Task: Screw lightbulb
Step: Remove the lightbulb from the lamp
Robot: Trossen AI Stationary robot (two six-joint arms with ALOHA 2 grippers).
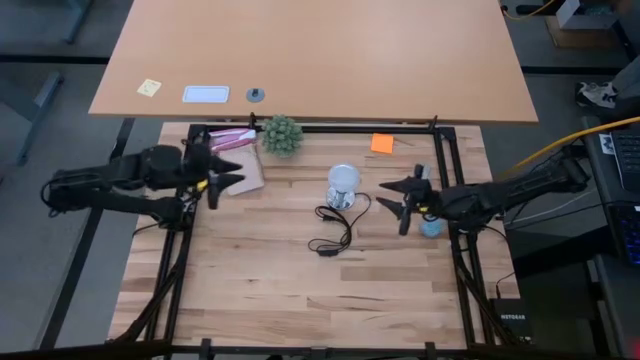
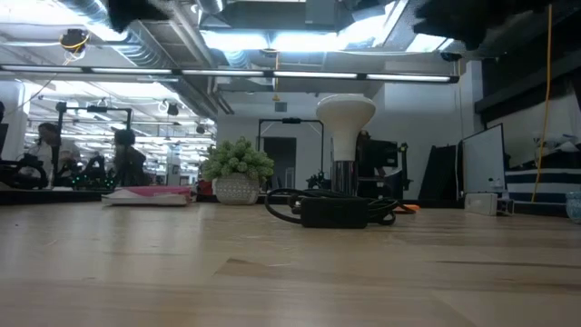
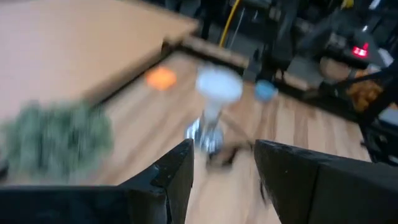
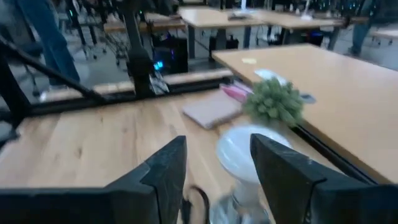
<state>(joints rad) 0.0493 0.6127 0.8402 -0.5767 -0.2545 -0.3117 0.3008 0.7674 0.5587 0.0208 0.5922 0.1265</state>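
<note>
The lightbulb (image 1: 343, 178) is seen from above standing upright in the socket (image 1: 339, 198), near the middle of the bench (image 1: 300, 290) and a little toward its far edge. A black cord (image 1: 333, 232) is laid from the socket toward the middle. The right gripper (image 1: 391, 199) is found just beside the bulb on the right, apart from it, with its fingers spread and nothing between them. The left gripper (image 1: 232, 171) is held at the far left corner, over a pink book (image 1: 238, 160); its fingers are parted and empty. A small green plant (image 1: 282, 134) is placed at the far edge, an orange note (image 1: 382, 143) is farther right along it, and a light-blue object (image 1: 431, 227) lies at the right edge under the right arm.

In the low view, the lightbulb (image 2: 346, 115) is shown with its dome up on the socket (image 2: 345, 177), behind the coiled cord (image 2: 329, 211). The plant (image 2: 237, 170) is to its left.

In the left wrist view, the lightbulb (image 3: 218, 88) is seen far ahead of the left gripper (image 3: 224, 171), whose fingers are apart.

In the right wrist view, the lightbulb (image 4: 242, 152) is seen close ahead of the right gripper (image 4: 219, 167), between the released fingers (image 4: 166, 177) but not touched. The plant (image 4: 273, 101) and the book (image 4: 211, 111) are behind it.
</note>
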